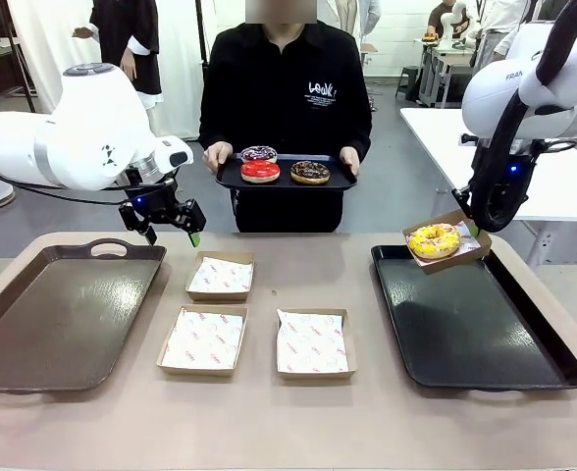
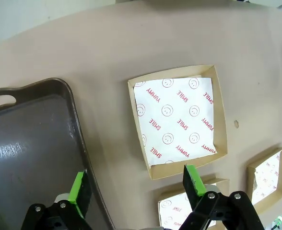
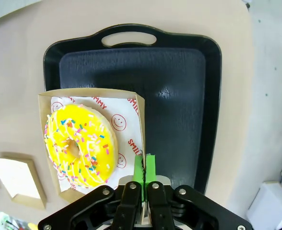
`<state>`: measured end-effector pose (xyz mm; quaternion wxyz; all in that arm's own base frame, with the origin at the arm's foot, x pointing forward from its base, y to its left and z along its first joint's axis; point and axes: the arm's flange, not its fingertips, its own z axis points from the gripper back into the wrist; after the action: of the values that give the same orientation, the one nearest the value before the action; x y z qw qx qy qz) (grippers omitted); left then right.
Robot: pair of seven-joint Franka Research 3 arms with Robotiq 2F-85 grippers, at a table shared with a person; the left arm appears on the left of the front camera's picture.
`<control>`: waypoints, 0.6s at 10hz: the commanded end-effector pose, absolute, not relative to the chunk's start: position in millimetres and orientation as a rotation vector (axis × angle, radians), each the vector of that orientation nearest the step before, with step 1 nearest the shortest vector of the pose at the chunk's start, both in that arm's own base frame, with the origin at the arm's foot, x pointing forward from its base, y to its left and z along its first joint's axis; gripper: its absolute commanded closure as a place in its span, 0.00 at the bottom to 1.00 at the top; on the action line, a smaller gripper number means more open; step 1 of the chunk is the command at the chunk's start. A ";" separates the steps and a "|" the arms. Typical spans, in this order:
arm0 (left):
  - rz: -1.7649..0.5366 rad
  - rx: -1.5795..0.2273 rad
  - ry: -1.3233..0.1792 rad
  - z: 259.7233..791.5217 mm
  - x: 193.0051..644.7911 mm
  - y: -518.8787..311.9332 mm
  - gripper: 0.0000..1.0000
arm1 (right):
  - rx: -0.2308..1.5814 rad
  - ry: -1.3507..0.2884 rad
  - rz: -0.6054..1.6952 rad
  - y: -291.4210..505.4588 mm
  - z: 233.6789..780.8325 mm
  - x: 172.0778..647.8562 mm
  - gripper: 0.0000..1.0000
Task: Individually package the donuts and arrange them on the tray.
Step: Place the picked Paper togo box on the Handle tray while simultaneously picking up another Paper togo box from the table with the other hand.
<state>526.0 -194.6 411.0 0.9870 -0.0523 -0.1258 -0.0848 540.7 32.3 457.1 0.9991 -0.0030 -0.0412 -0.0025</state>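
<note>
**Layout.** The table (image 1: 269, 412) carries a brown tray (image 1: 53, 314) at its left edge and a black tray (image 1: 475, 334) at its right edge, with three empty boxes (image 1: 202, 341) between them. At the far edge a person holds a small tray (image 1: 285, 185) bearing the purple donut (image 1: 259, 154), red donut (image 1: 260, 171) and chocolate donut (image 1: 310, 172).

**End effectors.** The right gripper (image 1: 477, 228) has its jaws fully closed, pinching one wall of a lined box (image 1: 445, 257). It holds that box in the air over the black tray's far-left corner, with the yellow donut (image 1: 434, 238) inside. The left gripper (image 1: 174, 235) has its jaws wide apart and empty, and hangs above the table beside the brown tray's far-right corner.

**Step in hand, as judged.** Setting the boxed donut on the black tray.
- The box hangs from a single wall and tilts, so it should be lowered slowly.
- Its floor should land flat near a corner of the tray — three more boxes will need room.
- The gripper should let go only once the tray bears the box.

**Views compared.**
- The right wrist view shows the pinch itself — green pads together on the wall's rim.
- It also shows the donut lying toward the side away from the grip.
- The front view alone gives the box's tilt and its clearance above the tray.
- The left wrist view shows the farthest box's liner lying flat.
</note>
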 end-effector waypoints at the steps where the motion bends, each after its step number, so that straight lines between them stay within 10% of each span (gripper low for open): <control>1: -0.185 -0.085 -0.250 413.4 524.9 -192.3 0.00 | -0.009 -0.076 -0.021 31.8 459.5 540.3 0.99; 6: -0.185 -0.085 -0.250 413.4 524.9 -192.3 0.00 | -0.009 -0.076 -0.021 31.8 459.5 540.3 0.99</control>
<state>525.9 -194.6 411.1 0.9870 -0.0523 -0.1258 -0.0849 540.7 32.3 457.1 0.9991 -0.0030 -0.0412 -0.0025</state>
